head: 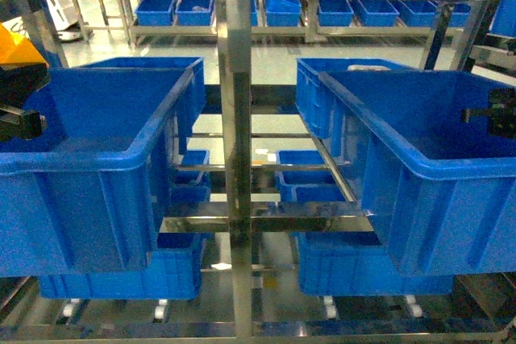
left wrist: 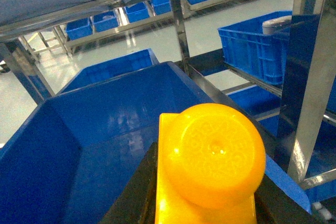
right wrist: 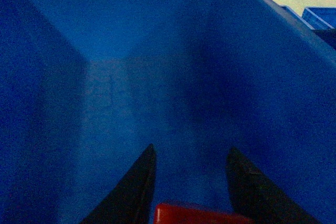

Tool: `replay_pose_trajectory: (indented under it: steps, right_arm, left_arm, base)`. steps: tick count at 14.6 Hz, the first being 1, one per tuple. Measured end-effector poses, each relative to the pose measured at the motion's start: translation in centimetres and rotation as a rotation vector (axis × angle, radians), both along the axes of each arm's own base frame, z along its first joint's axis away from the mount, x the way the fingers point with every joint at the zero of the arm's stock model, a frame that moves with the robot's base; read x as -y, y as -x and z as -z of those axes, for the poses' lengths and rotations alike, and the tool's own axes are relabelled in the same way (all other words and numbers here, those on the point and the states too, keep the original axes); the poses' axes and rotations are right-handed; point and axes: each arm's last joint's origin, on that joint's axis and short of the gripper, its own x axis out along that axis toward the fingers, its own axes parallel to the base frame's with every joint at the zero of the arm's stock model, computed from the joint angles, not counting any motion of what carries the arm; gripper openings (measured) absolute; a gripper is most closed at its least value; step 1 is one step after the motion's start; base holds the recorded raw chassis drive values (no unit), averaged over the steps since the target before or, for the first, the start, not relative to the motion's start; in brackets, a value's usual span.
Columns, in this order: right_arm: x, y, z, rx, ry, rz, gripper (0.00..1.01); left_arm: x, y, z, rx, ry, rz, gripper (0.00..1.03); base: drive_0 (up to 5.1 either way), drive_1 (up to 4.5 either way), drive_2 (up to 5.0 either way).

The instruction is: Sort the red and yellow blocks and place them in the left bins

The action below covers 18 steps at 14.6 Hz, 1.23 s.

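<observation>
Glossy yellow block (left wrist: 210,161), round-studded (jaws clamping)

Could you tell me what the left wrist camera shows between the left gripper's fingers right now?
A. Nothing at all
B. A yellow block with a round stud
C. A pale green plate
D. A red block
B: the yellow block, round stud facing the camera, sits in the left gripper above a blue bin.
</observation>
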Motion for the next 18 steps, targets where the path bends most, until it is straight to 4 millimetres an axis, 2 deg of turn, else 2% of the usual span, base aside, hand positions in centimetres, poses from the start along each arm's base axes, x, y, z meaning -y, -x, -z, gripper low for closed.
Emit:
replay_pose_trajectory:
  steps: [1,2,3,4,5,8,10,11,14,16,18]
  right_arm:
    - [0.5,0.3,0.1,0.028,-0.036,0.017,0.61]
    - [0.3,1.3,0.6,0.049,-0.041,0.013,0.83]
    - [-0.3,3.8,-1.3,0.146,0.002,-0.016,0.97]
    - [-1.2,5.9,-3.3,0.216,0.035,-0.041,0.98]
    - [-1.5,7.1,-4.6,0.255,0.048,-0.052,0.98]
    - [-2.1,10.4,-7.1,0.307,0.046,-0.061,0.98]
    - [-2.3,13.7,-7.9,0.313,0.039,-0.051,0.98]
    - [-2.5,16.2,-8.3,0.309,0.030,-0.048,0.98]
    - [-3.5,21.1,-8.5,0.323,0.020,-0.063,0.98]
    - [-4.0,23.3,-7.8,0.317,0.013,-0.069,0.98]
    - [-4.0,23.3,-7.8,0.318,0.012,-0.063,0.98]
  left_arm:
    - [0.0,0.0,0.0,-0.001,0.000,0.000,0.27]
    - [0.0,0.0,0.0,0.000,0.000,0.000,0.27]
    - [0.0,0.0,0.0,0.000,0.000,0.000,0.27]
    - [0.0,0.0,0.0,0.000,0.000,0.000,0.27]
    - [0.0,0.0,0.0,0.000,0.000,0.000,0.27]
    - [0.0,0.0,0.0,0.000,0.000,0.000,0.27]
    - [0.0,0.0,0.0,0.000,0.000,0.000,0.27]
    - [0.0,0.0,0.0,0.000,0.000,0.000,0.27]
    - [0.0,0.0,0.0,0.000,0.000,0.000,0.27]
    - [0.0,0.0,0.0,0.000,0.000,-0.001,0.27]
    - [0.0,0.0,0.0,0.001,0.000,0.000,0.27]
  base:
    - [0.0,0.00,0.0]
    - [0.0,0.00,0.0]
    - [0.0,0.00,0.0]
    - [0.0,0.00,0.0]
    - [0.0,0.00,0.0]
    - [0.0,0.00,0.0]
    - [0.0,0.00,0.0]
    - [0.0,0.00,0.0]
    - [0.0,0.00,0.0]
    - [0.0,0.00,0.0]
    - [0.0,0.00,0.0]
